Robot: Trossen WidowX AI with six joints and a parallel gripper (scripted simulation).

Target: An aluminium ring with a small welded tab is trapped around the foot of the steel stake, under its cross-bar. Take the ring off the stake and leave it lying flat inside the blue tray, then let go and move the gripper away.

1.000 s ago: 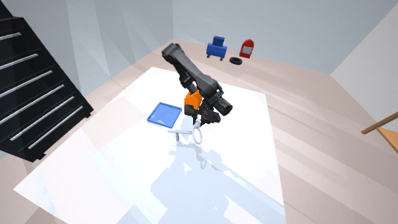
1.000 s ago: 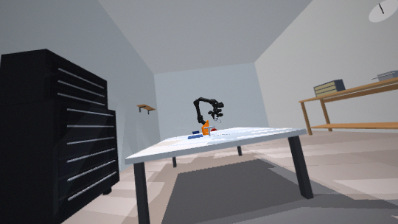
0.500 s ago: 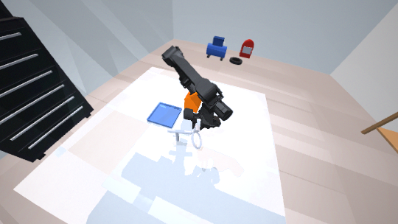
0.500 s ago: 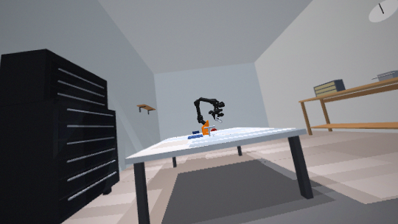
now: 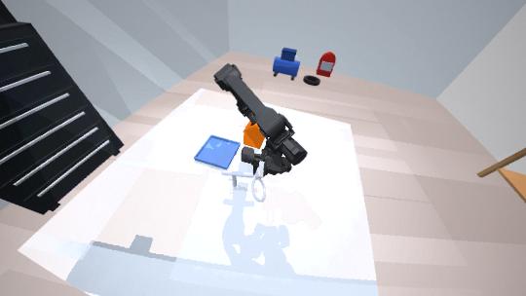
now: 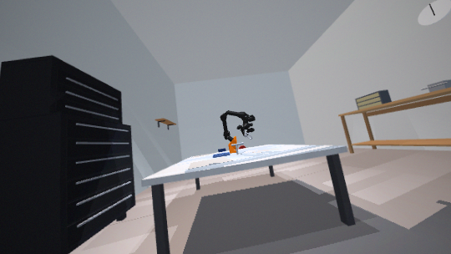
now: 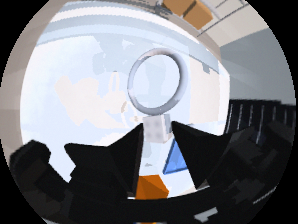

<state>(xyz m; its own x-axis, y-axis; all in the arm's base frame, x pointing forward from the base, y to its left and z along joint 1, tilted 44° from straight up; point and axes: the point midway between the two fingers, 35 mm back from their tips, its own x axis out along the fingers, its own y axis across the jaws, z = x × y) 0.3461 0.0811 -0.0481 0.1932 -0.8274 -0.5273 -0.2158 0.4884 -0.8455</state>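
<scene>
From the top view, my black parallel-jaw gripper (image 5: 261, 165) (image 6: 247, 129) (image 7: 157, 124) holds the round aluminium ring (image 5: 258, 189) (image 6: 249, 135) (image 7: 132, 95) out beyond its fingertips; the shallow blue square tray (image 5: 217, 152) (image 6: 221, 154) lies on the opposite side of the grey steel stake with its cross-bar (image 5: 235, 173) (image 6: 237, 145) from the ring, so I judge the carry must pass over or around that bar. The exterior view puts the ring up in the air, above the white table (image 6: 288, 154) and clear of the stake. In the wrist view my fingers are closed on the ring's small block-like tab (image 7: 156, 128), the hoop reaching ahead, its open face towards the camera; I judge it needs levelling before release.
</scene>
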